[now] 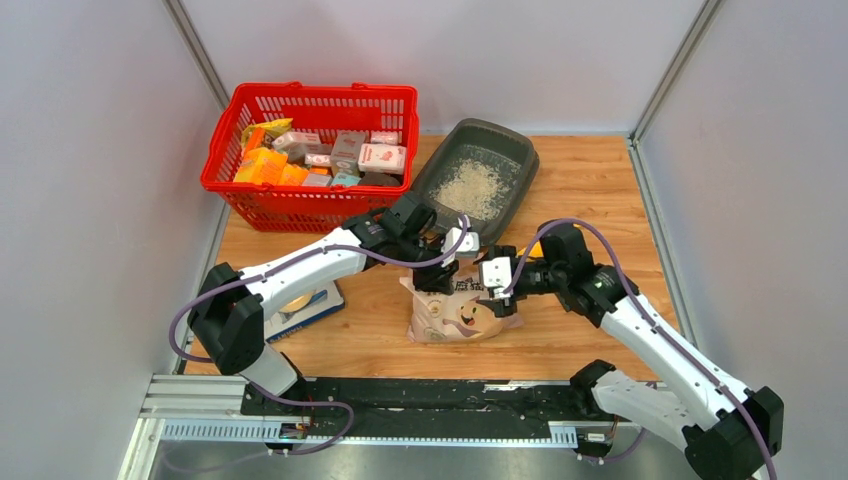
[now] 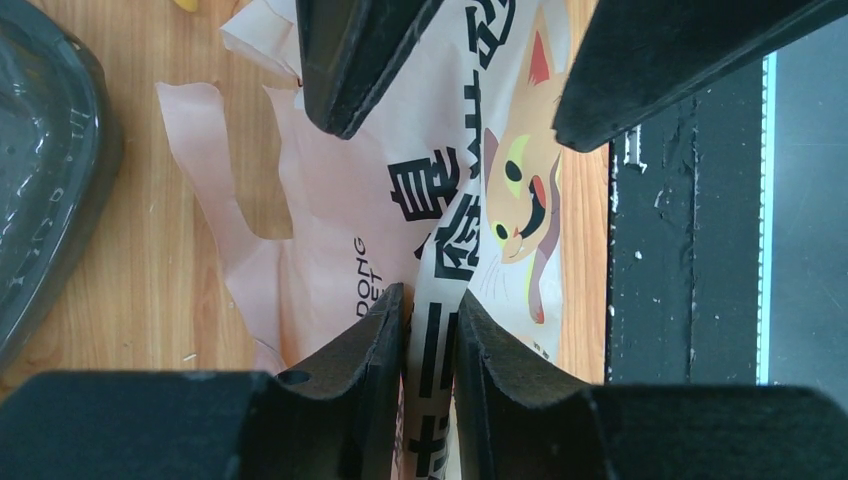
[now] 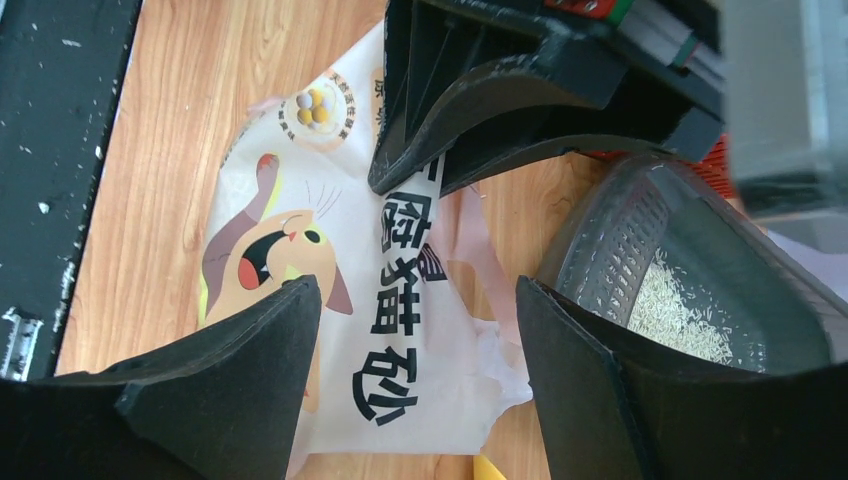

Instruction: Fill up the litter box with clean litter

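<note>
Pinches a printed fold at the top of the litter bag [image 2: 330,250] in the left gripper [image 2: 430,310], fingers almost together with only that strip of pink-beige bag between them. Holds the right gripper [image 3: 415,300] wide open just to the right, jaws spread over the bag's torn mouth with nothing clamped; cannot tell from the wrist view whether either finger brushes the bag. Shows a cartoon cat [image 2: 520,200] and bold black Chinese characters on the bag's face. Meets, in the overhead view, both grippers above the upright bag, which stands on the wooden worktop [image 1: 590,190] about midway along its near edge. Finds the litter box [image 1: 490,125] beyond the bag at the far edge, a little right of centre and set at a slant, apart from the bag. Carries pale litter [image 1: 472,188] in a loose patch across the middle of the dark grey floor, bare floor around it. Puts the red basket [image 1: 325,90] in the far left corner, just beside the litter box, packed with small boxes [image 1: 330,155]. Leaves a flat packet [image 1: 305,305] under the left arm near the left edge. Runs a black rail [image 1: 430,395], speckled with pale grains, along the near edge.
</note>
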Motion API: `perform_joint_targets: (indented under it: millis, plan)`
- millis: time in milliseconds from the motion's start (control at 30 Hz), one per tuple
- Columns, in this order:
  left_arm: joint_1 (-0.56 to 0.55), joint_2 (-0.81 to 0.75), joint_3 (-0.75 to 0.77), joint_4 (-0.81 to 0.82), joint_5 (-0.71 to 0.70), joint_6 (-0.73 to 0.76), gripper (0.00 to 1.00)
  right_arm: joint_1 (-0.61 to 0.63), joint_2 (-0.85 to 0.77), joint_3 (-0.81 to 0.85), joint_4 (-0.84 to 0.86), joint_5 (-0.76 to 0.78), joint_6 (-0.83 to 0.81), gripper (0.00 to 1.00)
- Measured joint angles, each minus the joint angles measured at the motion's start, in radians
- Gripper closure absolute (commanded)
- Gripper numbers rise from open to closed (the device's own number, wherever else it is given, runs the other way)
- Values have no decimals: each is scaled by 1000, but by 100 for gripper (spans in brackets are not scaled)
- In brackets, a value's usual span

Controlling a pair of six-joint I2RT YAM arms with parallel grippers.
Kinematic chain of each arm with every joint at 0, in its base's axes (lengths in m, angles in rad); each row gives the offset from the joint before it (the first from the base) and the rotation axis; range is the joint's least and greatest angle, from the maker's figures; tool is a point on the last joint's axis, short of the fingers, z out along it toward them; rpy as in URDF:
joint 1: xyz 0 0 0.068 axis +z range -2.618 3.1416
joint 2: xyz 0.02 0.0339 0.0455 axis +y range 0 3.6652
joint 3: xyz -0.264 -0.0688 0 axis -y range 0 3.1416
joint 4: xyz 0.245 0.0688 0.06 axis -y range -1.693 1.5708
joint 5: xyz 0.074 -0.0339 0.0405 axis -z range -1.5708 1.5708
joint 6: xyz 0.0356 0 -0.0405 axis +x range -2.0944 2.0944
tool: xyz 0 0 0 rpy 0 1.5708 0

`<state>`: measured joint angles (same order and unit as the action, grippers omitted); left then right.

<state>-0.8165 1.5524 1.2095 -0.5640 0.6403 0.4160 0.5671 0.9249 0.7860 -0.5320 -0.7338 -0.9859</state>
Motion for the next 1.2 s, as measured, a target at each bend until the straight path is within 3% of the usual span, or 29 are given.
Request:
perform_joint_targets:
  millis: [567, 1000, 1200]
  plan:
    - [40, 6, -1, 2, 51, -37, 70, -1, 25, -87, 39, 73, -97, 30]
    - [46, 6, -17, 16, 62, -7, 76, -55, 36, -87, 55, 78, 103, 38]
    - [48, -23, -51, 24, 64, 31, 73, -68, 38, -87, 47, 75, 194, 53]
